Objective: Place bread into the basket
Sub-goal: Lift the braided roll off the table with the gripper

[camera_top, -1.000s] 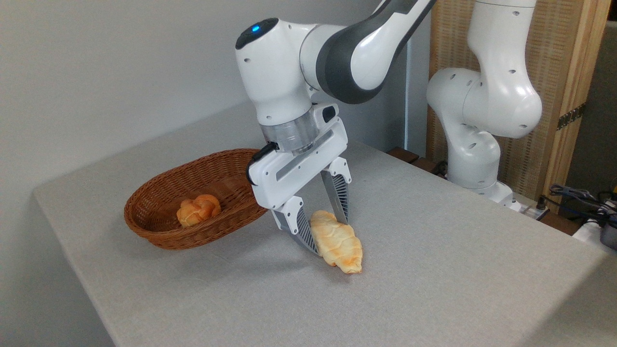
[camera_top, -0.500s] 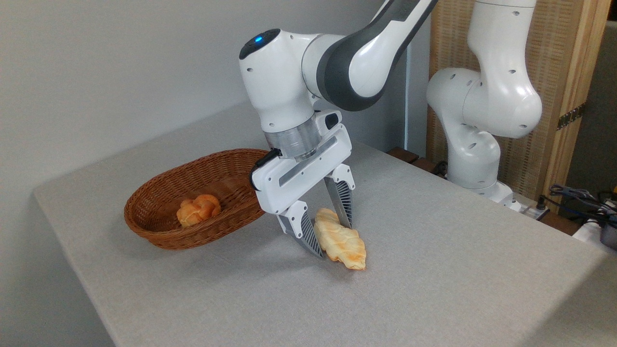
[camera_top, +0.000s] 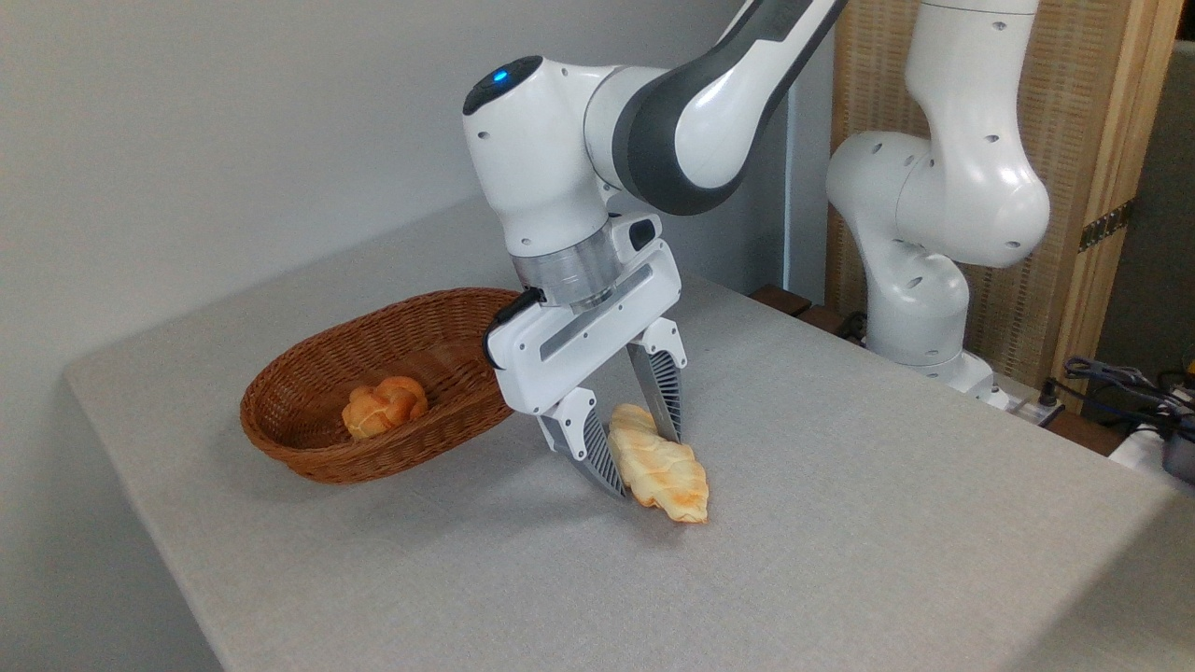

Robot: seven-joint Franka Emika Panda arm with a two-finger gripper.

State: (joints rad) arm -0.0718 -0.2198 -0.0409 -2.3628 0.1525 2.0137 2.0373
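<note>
The bread (camera_top: pixel 668 477), a long braided cream-to-golden loaf, lies on the grey table just right of the basket. My gripper (camera_top: pixel 644 464) comes down over its upper half. One finger is at its left side and the other at its far side, but the gripper is still wide open and only starting to close. The loaf's lower tip still touches the tabletop. The oval reddish-brown wicker basket (camera_top: pixel 280 439) stands to the left, and its near end sits close behind my gripper's body.
A small round orange knotted bun (camera_top: pixel 385 406) lies inside the basket. The arm's white base (camera_top: pixel 920 308) stands at the table's back right. Cables (camera_top: pixel 1130 383) lie at the far right. The table's front edge runs diagonally below.
The gripper dropped a little, shifted right and closed slightly. The loaf slid very slightly right. Nothing has visibly moved in the last half second.
</note>
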